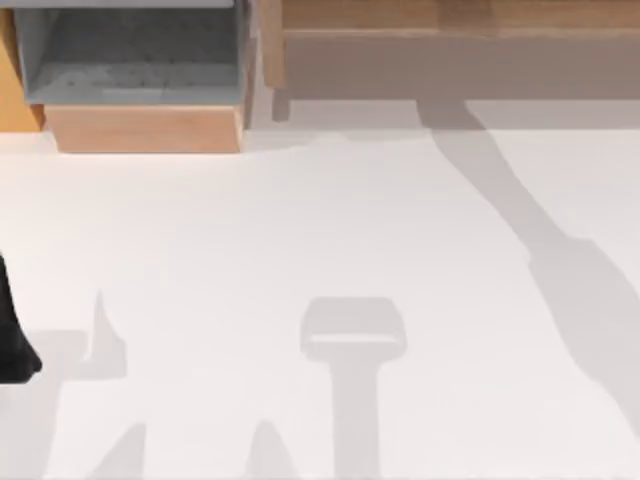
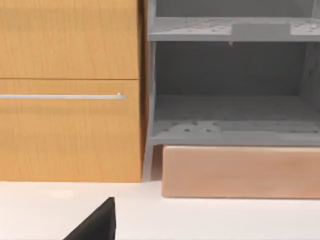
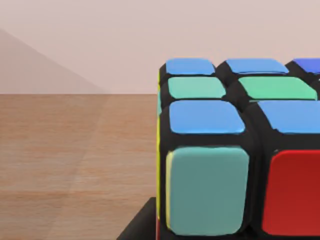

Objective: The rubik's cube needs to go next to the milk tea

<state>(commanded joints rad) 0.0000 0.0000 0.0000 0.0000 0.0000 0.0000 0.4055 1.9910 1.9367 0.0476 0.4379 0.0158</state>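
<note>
The rubik's cube (image 3: 240, 150) looms very close in the right wrist view, with blue, green, teal and red stickers on a black frame. One black finger (image 3: 140, 225) of my right gripper presses against the cube's yellow side, and the gripper looks shut on it. Behind the cube a wooden surface (image 3: 75, 150) runs back to a pale wall. The milk tea is out of view. My left arm (image 1: 12, 345) stays parked at the table's left edge.
A wooden cabinet (image 2: 70, 90) with a metal handle (image 2: 60, 96) stands at the back left, beside a grey open shelf unit (image 1: 135, 55) on a wooden base (image 1: 145, 128). A long wooden shelf (image 1: 450, 30) runs along the back. Arm shadows cross the white table (image 1: 300, 250).
</note>
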